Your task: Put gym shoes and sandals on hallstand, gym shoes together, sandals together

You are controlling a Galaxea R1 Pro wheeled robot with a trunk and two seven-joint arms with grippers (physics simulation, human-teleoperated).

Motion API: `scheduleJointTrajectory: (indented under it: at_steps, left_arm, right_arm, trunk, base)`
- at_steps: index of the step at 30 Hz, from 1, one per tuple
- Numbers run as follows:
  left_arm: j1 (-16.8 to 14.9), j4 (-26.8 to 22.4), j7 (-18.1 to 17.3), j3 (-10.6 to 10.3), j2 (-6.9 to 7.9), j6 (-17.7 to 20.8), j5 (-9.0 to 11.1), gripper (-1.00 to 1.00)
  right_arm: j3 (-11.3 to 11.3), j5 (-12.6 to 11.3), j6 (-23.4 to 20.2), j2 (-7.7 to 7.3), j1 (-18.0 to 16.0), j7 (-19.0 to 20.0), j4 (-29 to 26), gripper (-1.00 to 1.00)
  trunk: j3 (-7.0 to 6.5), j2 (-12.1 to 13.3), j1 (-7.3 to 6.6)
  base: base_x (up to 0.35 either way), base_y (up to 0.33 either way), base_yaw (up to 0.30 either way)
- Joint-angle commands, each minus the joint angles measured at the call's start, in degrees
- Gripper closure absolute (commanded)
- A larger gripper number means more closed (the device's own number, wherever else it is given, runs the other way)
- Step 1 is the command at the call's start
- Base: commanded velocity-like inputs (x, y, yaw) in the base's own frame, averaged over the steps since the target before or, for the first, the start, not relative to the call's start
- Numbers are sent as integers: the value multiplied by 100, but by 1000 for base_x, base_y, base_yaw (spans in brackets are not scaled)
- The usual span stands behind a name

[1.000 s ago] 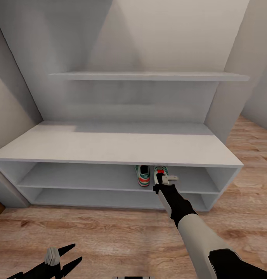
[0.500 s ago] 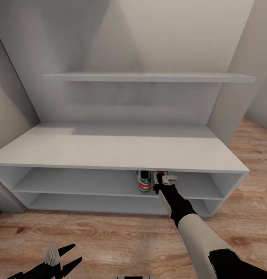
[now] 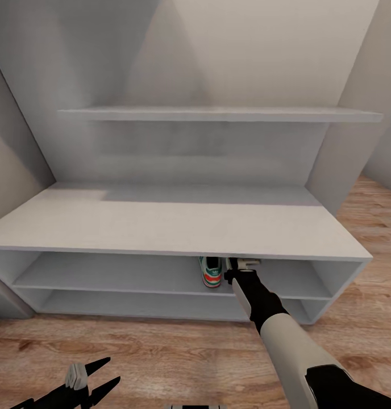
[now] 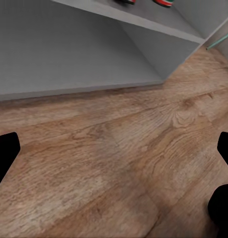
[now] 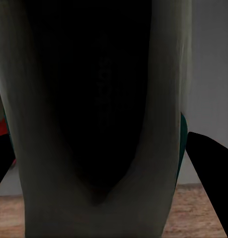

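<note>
Right gripper (image 3: 236, 264), tucked under the bench top at lower centre of the head view, clamped on a gym shoe (image 5: 101, 119) whose dark hollow inside and cream rim loom close in the right wrist view. Left gripper (image 3: 99, 376), lower left, black fingers spread wide over bare planks.

Largest: hallstand (image 3: 173, 227), smooth matte light grey, flat boxy slabs: one bench top, two shallow shelves, one wall shelf. Next: corridor floor (image 3: 161, 352), brown wood-grain planks. Smallest: second gym shoe (image 3: 210, 272), standing on the upper shelf, green stripes, red-orange heel, just beside the right gripper.
</note>
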State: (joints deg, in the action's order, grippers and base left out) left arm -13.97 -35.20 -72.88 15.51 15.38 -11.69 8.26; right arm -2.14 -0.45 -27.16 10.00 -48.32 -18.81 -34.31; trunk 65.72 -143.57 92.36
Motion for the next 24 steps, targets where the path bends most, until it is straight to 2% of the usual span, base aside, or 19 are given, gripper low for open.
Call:
scheduleJointTrajectory:
  at_steps: [1,12,13,24]
  left_arm:
    - [-4,5,-16,5,0,-34,6,-100]
    - [-7,5,-16,5,0,-34,9,-100]
    - [-7,5,-16,5,0,-39,9,-100]
    - [-4,5,-16,5,0,-44,9,-100]
  right_arm:
    - [-15,-7,-35,0,-2,-27,-10,100]
    - [-15,-7,-34,0,-2,-28,-17,100]
    - [-15,-7,-31,0,-2,-28,-20,-100]
    - [-15,-7,-35,0,-2,-27,-37,-100]
  trunk:
    - [5,-2,-1]
    - [5,-2,-1]
    - [5,-2,-1]
    - [5,-2,-1]
  base:
    - [18,0,0]
    - [73,0,0]
    - [5,0,0]
    - [-16,0,0]
